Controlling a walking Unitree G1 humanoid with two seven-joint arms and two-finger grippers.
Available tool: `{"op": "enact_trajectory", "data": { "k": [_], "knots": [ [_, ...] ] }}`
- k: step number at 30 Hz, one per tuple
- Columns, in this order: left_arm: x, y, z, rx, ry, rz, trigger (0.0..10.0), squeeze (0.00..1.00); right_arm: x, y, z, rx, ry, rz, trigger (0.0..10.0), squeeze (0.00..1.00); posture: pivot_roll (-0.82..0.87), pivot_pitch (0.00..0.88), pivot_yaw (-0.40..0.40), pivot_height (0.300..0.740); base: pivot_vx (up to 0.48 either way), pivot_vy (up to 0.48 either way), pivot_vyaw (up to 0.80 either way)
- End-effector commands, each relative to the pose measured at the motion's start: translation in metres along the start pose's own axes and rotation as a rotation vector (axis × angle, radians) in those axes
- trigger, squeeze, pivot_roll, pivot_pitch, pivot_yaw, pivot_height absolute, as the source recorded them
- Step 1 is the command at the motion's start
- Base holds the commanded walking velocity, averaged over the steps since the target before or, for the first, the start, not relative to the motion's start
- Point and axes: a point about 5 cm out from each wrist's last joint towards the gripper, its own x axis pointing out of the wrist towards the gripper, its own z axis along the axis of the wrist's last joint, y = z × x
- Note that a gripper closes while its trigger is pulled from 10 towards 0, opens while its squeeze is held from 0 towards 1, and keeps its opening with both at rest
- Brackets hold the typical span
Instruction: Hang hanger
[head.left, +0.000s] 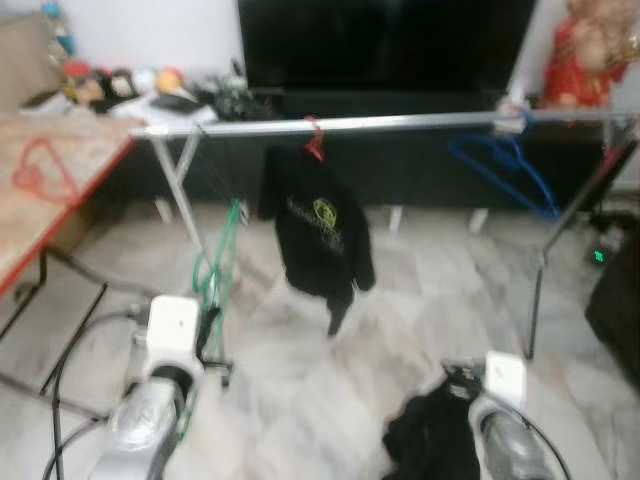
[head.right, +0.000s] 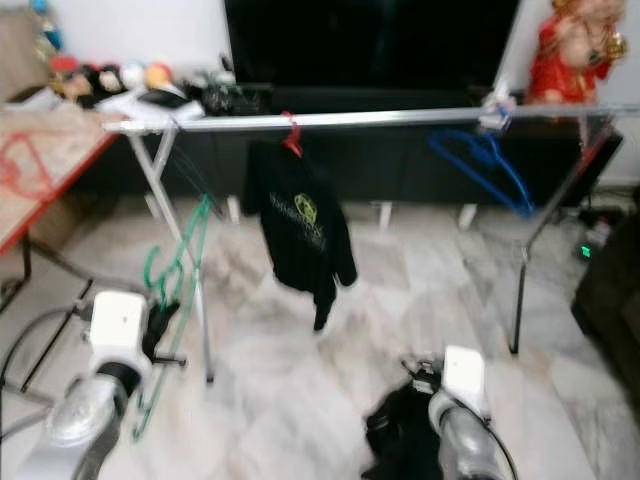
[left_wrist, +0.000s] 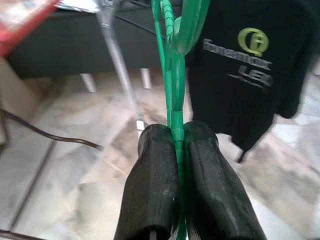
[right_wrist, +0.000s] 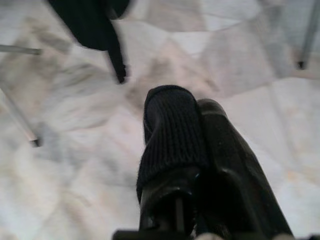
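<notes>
A green hanger (head.left: 218, 265) is clamped between my left gripper's (left_wrist: 177, 131) shut fingers, low beside the rack's left leg (head.left: 190, 205). The silver rail (head.left: 400, 123) runs across the room ahead. On it hang a black T-shirt (head.left: 318, 230) on a red hanger (head.left: 315, 140) and, further right, an empty blue hanger (head.left: 505, 165). My right gripper (right_wrist: 192, 107) sits low over the floor, shut on a black garment (head.left: 430, 440) whose knit cloth (right_wrist: 170, 130) wraps one finger.
A wooden table with a red edge (head.left: 40, 190) stands at the left. A large dark TV (head.left: 380, 45) on a low cabinet lies behind the rail. The rack's right leg (head.left: 570, 215) and a dark object (head.left: 615, 300) are at the right. Marble floor lies between.
</notes>
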Motion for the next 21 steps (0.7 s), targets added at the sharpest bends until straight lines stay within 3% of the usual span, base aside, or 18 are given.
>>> {"op": "enact_trajectory", "data": {
  "k": [1,21],
  "knots": [
    [-0.0002,-0.0044,0.0041,-0.009,-0.015,-0.017,10.0,0.00,0.0002,-0.0090,0.0052,-0.007,-0.023,-0.023,10.0,0.00,0.01,0.000,0.002,0.740,0.000,0.326,0.00],
    [0.0000,-0.0080,0.0054,-0.006,-0.022,-0.053,10.0,0.00,-0.0001,-0.0085,0.0057,0.000,-0.036,-0.026,10.0,0.00,0.01,0.000,0.007,0.740,0.000,0.000,0.00]
  ]
}}
